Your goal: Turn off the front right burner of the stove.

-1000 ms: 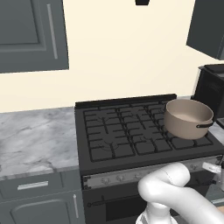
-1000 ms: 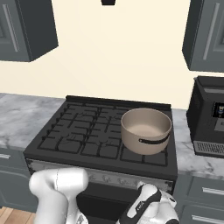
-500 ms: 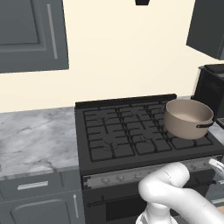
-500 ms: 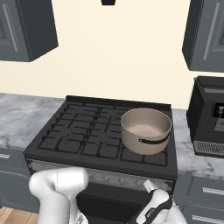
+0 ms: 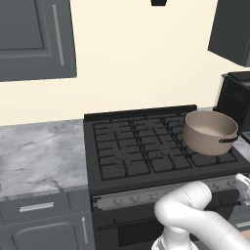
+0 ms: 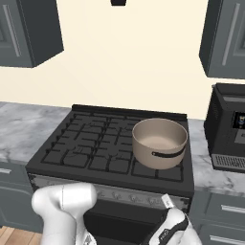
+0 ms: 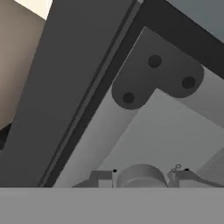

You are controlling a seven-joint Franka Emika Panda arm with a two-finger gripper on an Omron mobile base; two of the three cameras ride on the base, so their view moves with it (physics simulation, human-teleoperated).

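Stove (image 5: 146, 151) dead ahead, pot (image 6: 159, 142) on its right side. My fingers (image 7: 101, 178) sit apart either side of a knob (image 7: 141, 176) at 6 o'clock in hand view. Judging: reach done, twist to off remains.

The wide black gas stove (image 5: 146, 146) has a black grid grate and a silver front strip of small grey knobs (image 6: 115, 194). A round tan metal pot (image 6: 159, 142) carries a dark handle. The grey-and-white marbled surface (image 5: 39, 158) tops slate-grey cabinets (image 5: 41, 222). The wall (image 5: 141, 53) is cream. A boxy black appliance (image 6: 228, 125) stands at right.
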